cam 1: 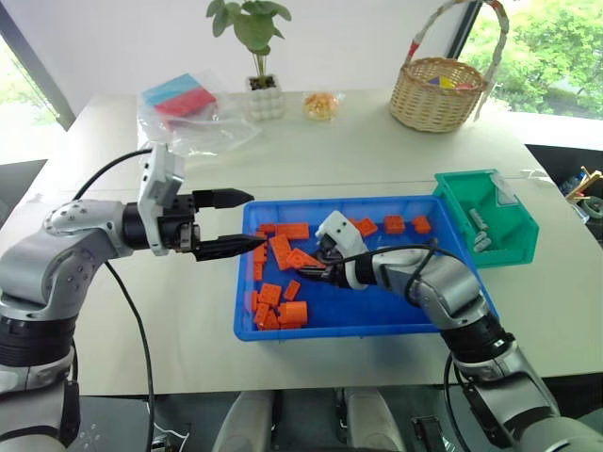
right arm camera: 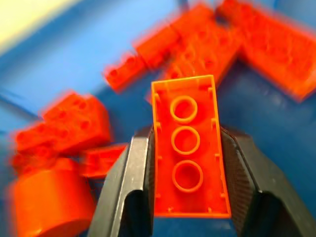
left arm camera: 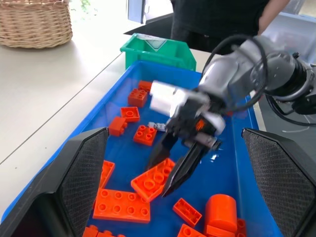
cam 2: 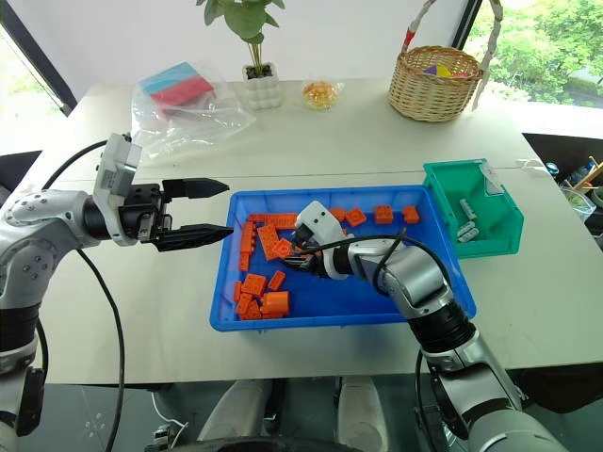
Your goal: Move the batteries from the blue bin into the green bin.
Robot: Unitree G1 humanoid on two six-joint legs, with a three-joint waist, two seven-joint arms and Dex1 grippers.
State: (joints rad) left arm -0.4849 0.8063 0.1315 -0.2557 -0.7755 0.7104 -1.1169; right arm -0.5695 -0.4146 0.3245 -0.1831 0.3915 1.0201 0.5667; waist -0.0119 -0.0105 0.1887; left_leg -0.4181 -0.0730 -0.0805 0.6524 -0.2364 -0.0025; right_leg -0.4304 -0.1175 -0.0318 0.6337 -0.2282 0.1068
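Orange studded bricks (cam 1: pixel 282 249), which we count at roughly twenty, lie scattered in the blue bin (cam 1: pixel 377 315) at the middle of the worktop (cam 1: pixel 377 151). Our right gripper (left arm camera: pixel 172 173) reaches into that bin and its two black fingers (right arm camera: pixel 129 187) clamp one brick (right arm camera: pixel 190 148), whose hollow underside shows three rings in a row. Our left gripper (cam 1: pixel 237 222) hovers at the bin's left edge with its fingers spread wide apart, holding nothing. One green bin (cam 1: pixel 490 221) touches the blue bin's far right corner, and we see two or three batteries (cam 1: pixel 480 233) inside it. Beyond the blue bin stand one wicker basket (cam 1: pixel 438 94), one potted plant (cam 1: pixel 259 56) and one clear bag (cam 1: pixel 188 113). We can read no writing.
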